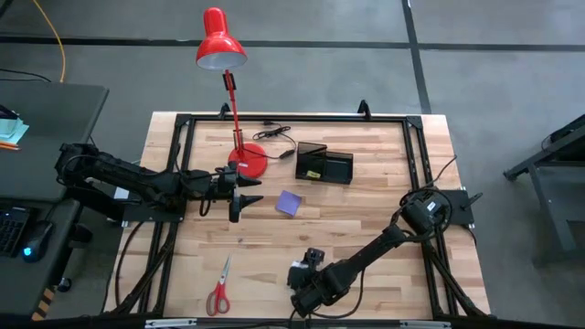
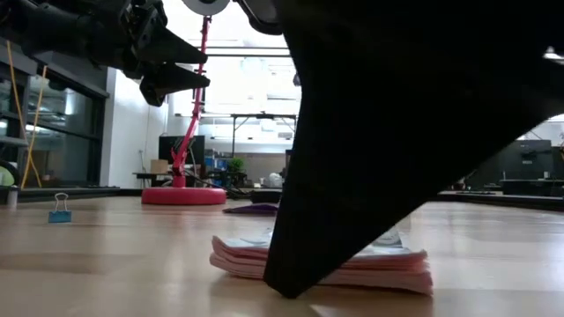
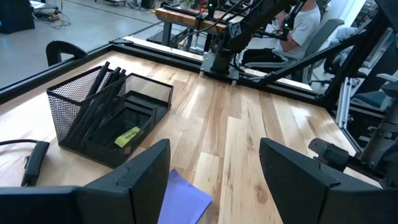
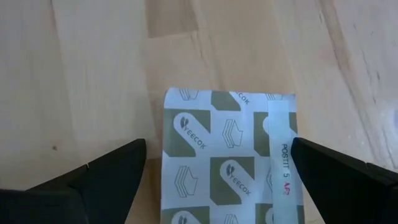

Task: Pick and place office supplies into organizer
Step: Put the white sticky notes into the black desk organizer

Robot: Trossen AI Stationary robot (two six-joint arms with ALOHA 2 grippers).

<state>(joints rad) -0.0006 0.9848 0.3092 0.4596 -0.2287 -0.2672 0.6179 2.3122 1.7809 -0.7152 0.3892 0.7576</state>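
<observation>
A: Packet (image 4: 228,155) first, then. What did the right wrist view give that the overhead one didn't?

B: The print: a white wrapper with olive squares, small logos and a label strip down one side. It lay flat on the table (image 1: 366,219) at the near edge, between the wide-spread fingers of the right gripper (image 4: 217,171), not gripped. From above, the arm hid it.

A: And the low view?

B: A pink stack under the wrapper (image 2: 388,261), one dark finger down beside it, and a small blue binder clip (image 2: 60,211) standing off to the side.

A: Farther out?

B: Red-handled scissors (image 1: 218,291) near the front left. The left gripper (image 1: 239,199) hung mid-table, jaws part open and empty, with the purple notepad (image 1: 291,203) just beyond it. Behind stood the black mesh organizer (image 3: 109,115), pens (image 3: 99,93) leaning in its tall compartment and a yellow piece (image 3: 127,137) in a low one, beside the red lamp (image 1: 228,91).

A: The surroundings?

B: Pale wood planks in a black frame; a seated person (image 3: 305,28) beyond the table.
</observation>
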